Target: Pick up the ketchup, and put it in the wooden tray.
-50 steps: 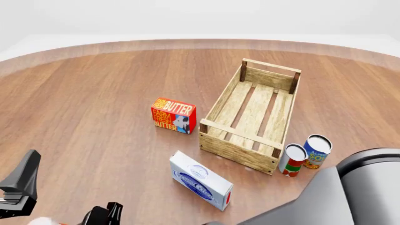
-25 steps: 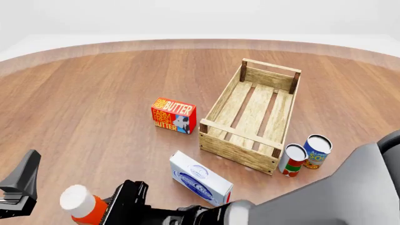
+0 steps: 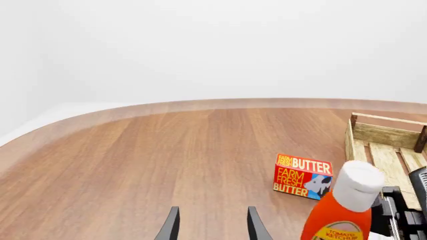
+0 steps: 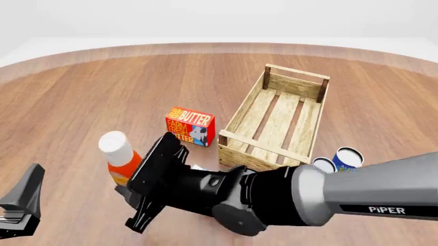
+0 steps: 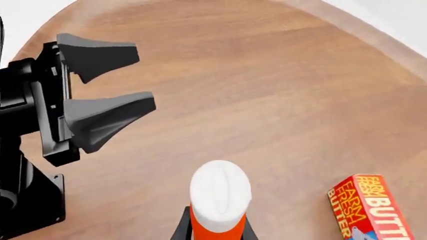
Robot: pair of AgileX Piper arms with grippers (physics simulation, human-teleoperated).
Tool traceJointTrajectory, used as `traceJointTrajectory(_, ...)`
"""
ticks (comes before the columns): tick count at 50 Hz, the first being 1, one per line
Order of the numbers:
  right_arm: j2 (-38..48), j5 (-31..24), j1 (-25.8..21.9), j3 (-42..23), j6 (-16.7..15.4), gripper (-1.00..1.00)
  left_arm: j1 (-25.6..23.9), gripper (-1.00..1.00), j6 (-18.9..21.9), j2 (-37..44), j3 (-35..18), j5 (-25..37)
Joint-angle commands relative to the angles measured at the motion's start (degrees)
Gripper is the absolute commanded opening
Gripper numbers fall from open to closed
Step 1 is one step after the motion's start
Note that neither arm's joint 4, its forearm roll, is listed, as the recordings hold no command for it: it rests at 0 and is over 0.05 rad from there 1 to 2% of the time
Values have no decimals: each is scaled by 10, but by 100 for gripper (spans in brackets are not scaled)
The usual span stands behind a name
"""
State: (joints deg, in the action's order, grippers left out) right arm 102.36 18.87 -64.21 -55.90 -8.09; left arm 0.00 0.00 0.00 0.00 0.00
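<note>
Left claw [image 4: 17, 205]: nearest me, at the front view's lower left edge, partly cut off; in its own wrist view I see its fingers [image 3: 171, 226] parted with bare bench between them, holding nothing.
Right claw [image 5: 215, 227]: I have it clamped on the ketchup [image 4: 120, 159]; the right wrist view shows the fingers hugging the orange body just under the white cap.
Ketchup: upright in that grip, left of the butter box; its base is hidden behind the claw, so I cannot tell whether it touches the bench [image 4: 82, 97].
Hidden by the right arm [image 4: 287, 197]: a white box shows only as a sliver, and I cannot read it.
Cans: the blue can [image 4: 347, 158] and the can beside it [image 4: 321, 164] show only their tops above the arm, just off the tray's near right corner.
Butter box [image 4: 190, 126]: red, standing near the tray's near left corner, apart from it.
Wooden tray [image 4: 279, 123]: farthest, long side running away from me; I see only bare slats inside, and the ketchup is well outside it.
</note>
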Motion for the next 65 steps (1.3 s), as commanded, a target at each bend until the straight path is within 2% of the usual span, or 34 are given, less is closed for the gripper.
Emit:
traceJointTrajectory(1, -58, -54, 71, -12, 29, -100, 0, 100, 0, 0, 0, 0)
traceJointTrajectory(9, -90, -82, 112, -12, 21, -100, 0, 100, 0, 0, 0, 0)
traceJointTrajectory(10, -100, -85, 125, -10, 33, -100, 0, 100, 0, 0, 0, 0)
traceJointTrajectory(13, -111, -96, 148, -10, 18, -100, 0, 100, 0, 0, 0, 0)
traceJointTrajectory(26, -137, -134, 226, -11, 8, -100, 0, 100, 0, 0, 0, 0)
traceJointTrajectory(43, -183, -122, 322, 41, 18, -100, 0, 100, 0, 0, 0, 0)
traceJointTrajectory(65, -158, -71, 414, 94, 29, -100, 0, 100, 0, 0, 0, 0)
